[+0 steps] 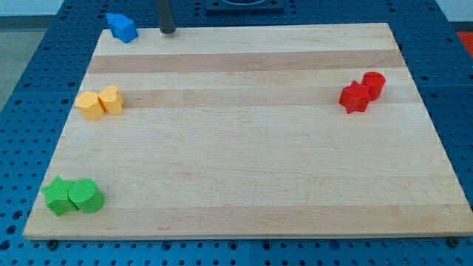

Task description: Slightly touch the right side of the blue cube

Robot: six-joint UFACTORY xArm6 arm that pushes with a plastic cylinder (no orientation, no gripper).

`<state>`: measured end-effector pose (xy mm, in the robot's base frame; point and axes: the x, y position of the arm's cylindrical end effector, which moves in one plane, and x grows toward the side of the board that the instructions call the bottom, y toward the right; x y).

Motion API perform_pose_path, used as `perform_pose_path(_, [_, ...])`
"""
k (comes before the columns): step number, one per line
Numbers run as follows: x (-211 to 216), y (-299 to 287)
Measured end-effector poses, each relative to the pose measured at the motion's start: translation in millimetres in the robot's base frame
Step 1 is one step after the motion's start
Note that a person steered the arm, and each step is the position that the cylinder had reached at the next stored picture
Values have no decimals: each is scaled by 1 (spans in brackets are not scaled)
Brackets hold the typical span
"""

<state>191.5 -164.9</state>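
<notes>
Here, blue cube [121, 27] (angular, matte)

No text, label, brand, number or sign can be read anywhere in the camera view. The wooden board [244, 148] carries only its grain, with no marking on it. The blue cube [121, 26] near the board's top-left corner shows plain faces, and the yellow, green and red blocks elsewhere on the board are equally unmarked. The blue perforated table [22, 148] around the board bears only holes.
</notes>
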Motion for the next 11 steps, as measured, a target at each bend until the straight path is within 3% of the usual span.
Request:
perform_pose_path(5, [2, -52])
perform_pose_path(8, [56, -60])
perform_pose_path(10, [64, -139])
perform_pose_path(11, [51, -140])
